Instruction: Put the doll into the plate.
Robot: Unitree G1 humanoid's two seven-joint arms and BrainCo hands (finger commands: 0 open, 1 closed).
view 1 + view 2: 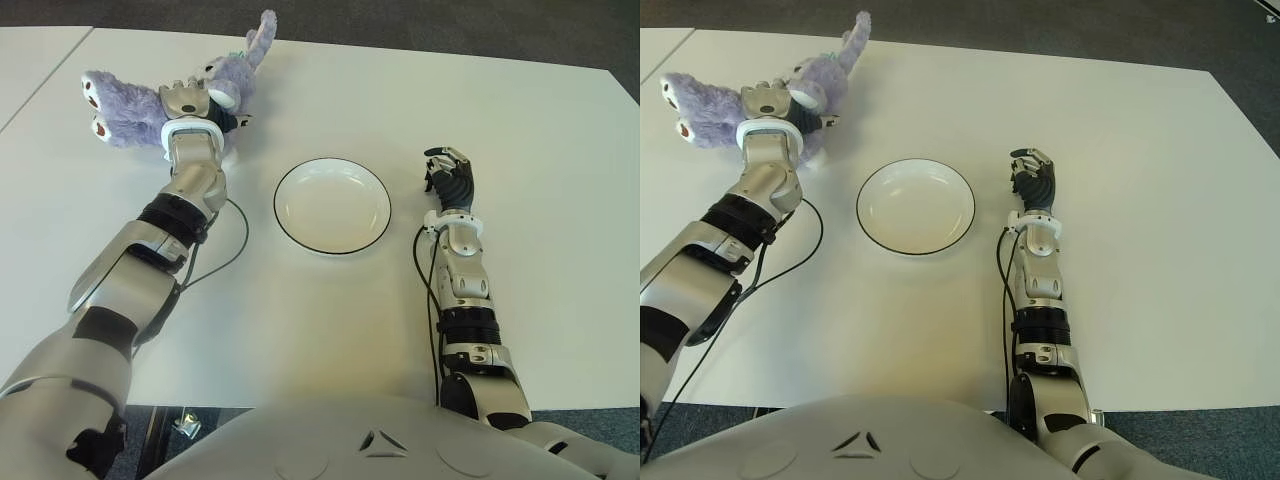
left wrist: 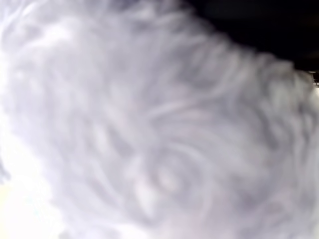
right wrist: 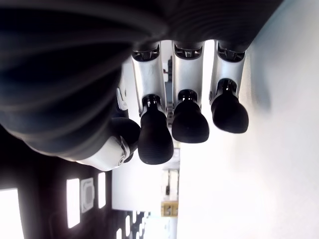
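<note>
Right hand (image 1: 449,178) shows beside the white plate (image 1: 332,205), on its right, fingers loosely curled around nothing; left hand (image 1: 189,103) sits on the purple doll (image 1: 135,105) at the table's (image 1: 540,180) far left; its grip cannot be told.

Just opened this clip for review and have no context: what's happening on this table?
The robot's left hand is on a purple plush doll at the far left of the white table; its wrist view is filled with fur, so it seems to be grasping the doll. The white plate sits empty in the middle, so the doll isn't in it yet. The right hand shows to the right of the plate, fingers relaxed, holding nothing.
</note>
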